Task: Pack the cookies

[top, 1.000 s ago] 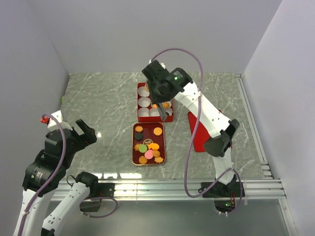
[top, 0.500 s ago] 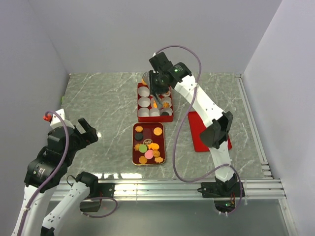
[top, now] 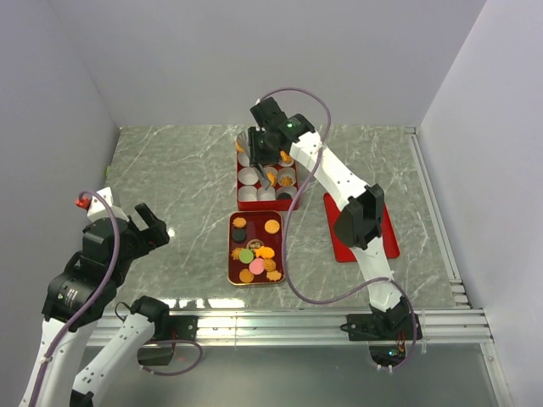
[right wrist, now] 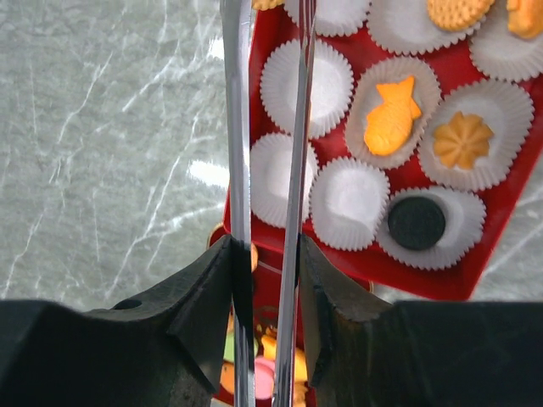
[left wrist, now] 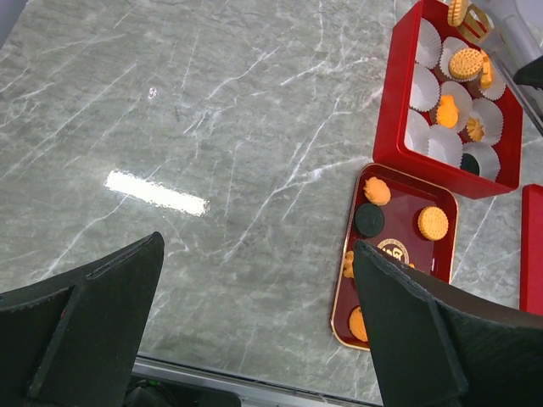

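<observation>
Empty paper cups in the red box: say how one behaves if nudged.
The empty paper cup looks thin and pleated, so probably very light and easily crumpled. Packed against neighbours inside the red box, it likely won't slide far.

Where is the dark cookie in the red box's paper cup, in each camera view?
Top external: the dark cookie lies in the near-right corner of the red box, upper centre of frame.
Left wrist: upper right, at the box's bottom corner.
Right wrist: lower right, right of the tongs.
Shared landmark: the red box, seen in all three.
</observation>
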`<state>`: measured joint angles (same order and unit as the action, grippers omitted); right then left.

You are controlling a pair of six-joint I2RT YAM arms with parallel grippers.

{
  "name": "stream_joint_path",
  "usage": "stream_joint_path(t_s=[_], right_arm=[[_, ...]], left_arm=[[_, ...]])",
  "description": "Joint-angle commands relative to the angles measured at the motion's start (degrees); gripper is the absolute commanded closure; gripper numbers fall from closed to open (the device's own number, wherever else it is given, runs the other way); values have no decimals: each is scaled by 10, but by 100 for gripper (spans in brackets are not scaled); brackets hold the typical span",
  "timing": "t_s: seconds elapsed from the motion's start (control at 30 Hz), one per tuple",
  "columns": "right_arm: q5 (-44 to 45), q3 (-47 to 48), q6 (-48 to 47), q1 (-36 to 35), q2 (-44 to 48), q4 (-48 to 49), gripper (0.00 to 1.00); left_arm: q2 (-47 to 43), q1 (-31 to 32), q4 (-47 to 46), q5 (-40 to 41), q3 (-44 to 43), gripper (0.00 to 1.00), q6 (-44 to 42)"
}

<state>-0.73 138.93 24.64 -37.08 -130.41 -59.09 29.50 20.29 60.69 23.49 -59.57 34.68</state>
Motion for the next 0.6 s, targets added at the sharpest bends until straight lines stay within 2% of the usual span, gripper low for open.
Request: stream_joint_path(t_s=[0.0,0.23,0.47,0.57], right_arm=[[-1,32,5,10,-7,49,59],[-9,40,8,24,-31,61,55],[-12,32,0,32,-41,61,46],[-14,31,-5,34,-39,57,46]], left_arm=[[11,2,-11,11,-2,0,-1],[25,2,-12,17,-2,1,0],[25,2,-10,25,-2,1,5],[24,2,-9,31,-2,1,8]])
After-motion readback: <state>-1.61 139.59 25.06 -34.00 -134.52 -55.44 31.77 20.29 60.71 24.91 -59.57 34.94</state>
